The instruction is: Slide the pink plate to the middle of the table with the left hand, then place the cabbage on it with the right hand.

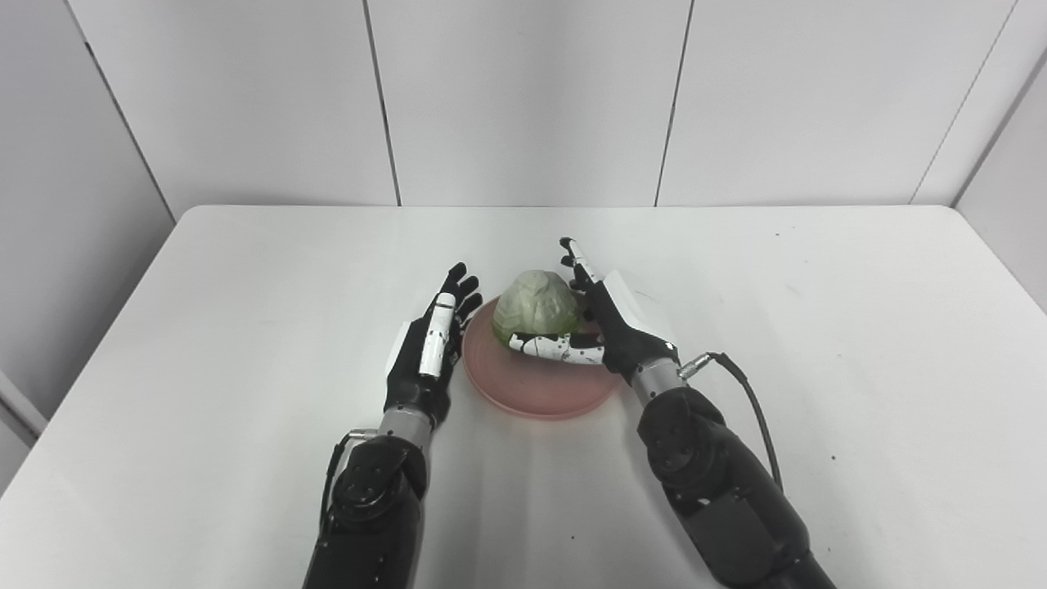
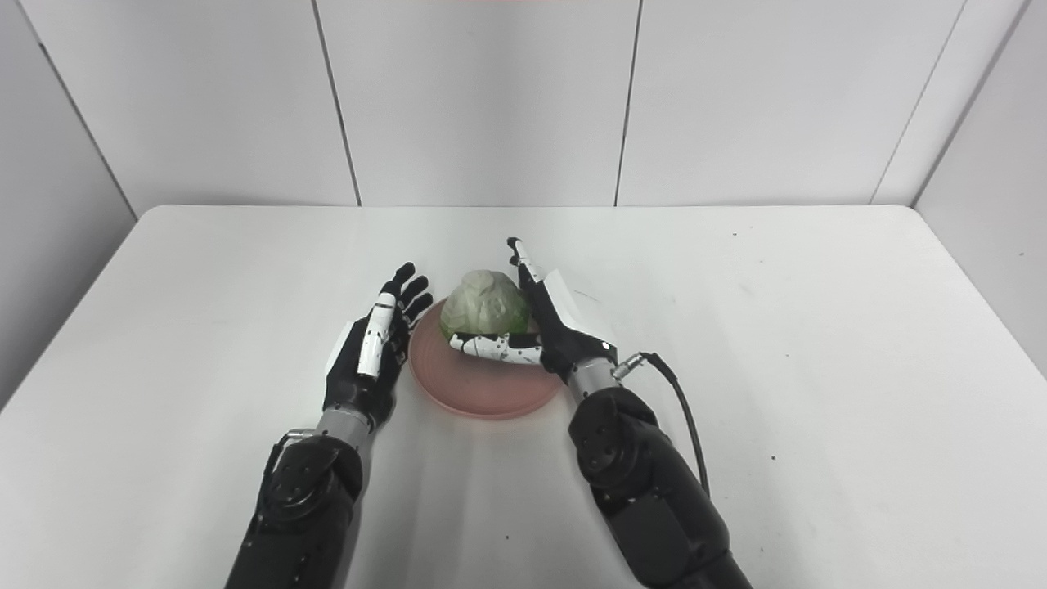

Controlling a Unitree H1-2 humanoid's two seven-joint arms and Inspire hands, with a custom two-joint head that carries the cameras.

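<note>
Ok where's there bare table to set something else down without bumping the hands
Bare table runs right of the right hand, left of the left hand, and behind the cabbage toward the wall. The middle is crowded: both hands flank the pink plate.

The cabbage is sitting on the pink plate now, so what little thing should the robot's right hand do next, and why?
Probably spread the right hand wider and draw it back to the right. The round pale green cabbage already sits on the round pink plate, near its far edge, and the thumb and fingers only curve around it loosely. The left hand is open beside the plate's left rim, so nothing else looks left to do.
</note>
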